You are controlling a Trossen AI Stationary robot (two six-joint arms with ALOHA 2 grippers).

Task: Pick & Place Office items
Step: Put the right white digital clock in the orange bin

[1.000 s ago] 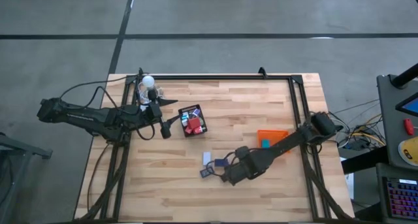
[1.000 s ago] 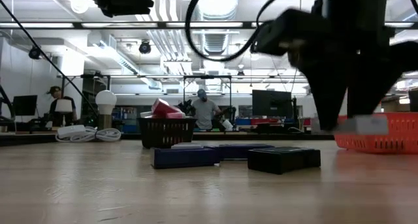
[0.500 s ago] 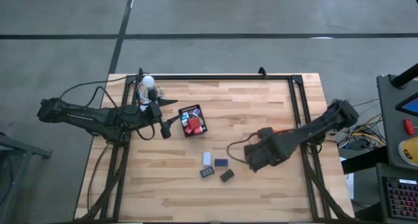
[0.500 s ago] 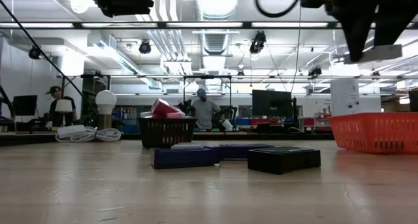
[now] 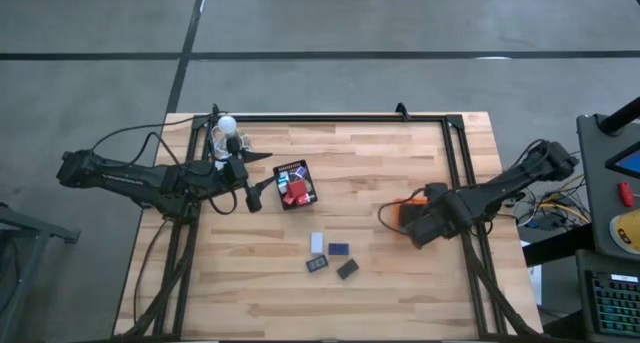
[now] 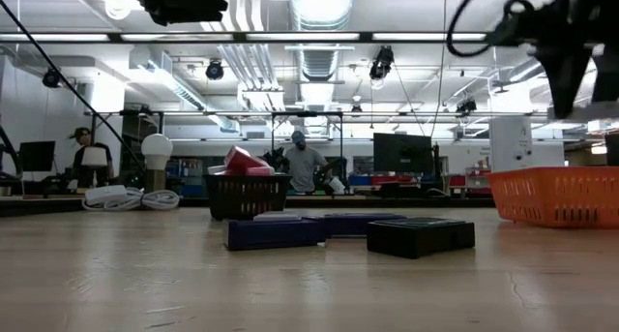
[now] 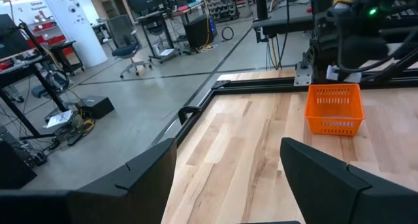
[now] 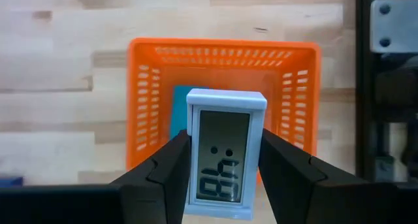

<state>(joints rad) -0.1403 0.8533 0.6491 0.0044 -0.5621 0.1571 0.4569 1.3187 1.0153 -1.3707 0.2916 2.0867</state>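
Observation:
My right gripper (image 5: 425, 221) hangs above the orange tray (image 8: 222, 51), shut on a small white digital clock (image 8: 225, 155) with a grey display. A blue item (image 8: 177, 113) lies inside that tray. Several office items stay on the table's middle: a white one (image 5: 317, 242), a blue one (image 5: 339, 249) and two black ones (image 5: 347, 269). The black mesh tray (image 5: 294, 184) holds red and other pieces. My left gripper (image 7: 228, 178) waits open beside the mesh tray, above the table's left part, with nothing between its fingers. My right gripper pinches the clock's two long side edges (image 8: 191, 165) between its two fingers (image 8: 163, 168). The fingers come from above, pointing steeply down. The clock is lifted clear, its display facing the wrist camera, over the orange tray's opening.
A white round bulb (image 5: 227, 124) with cords stands at the far left corner. A black frame rail (image 5: 452, 163) runs along the table's right side next to the orange tray. Bare wood lies between the loose items and the orange tray.
My right gripper has risen and travelled from the loose items at the table's middle toward the right edge, carrying the clock lifted clear, and now hangs over the orange tray. Its wrist has rolled on the way. It stays shut on the clock.

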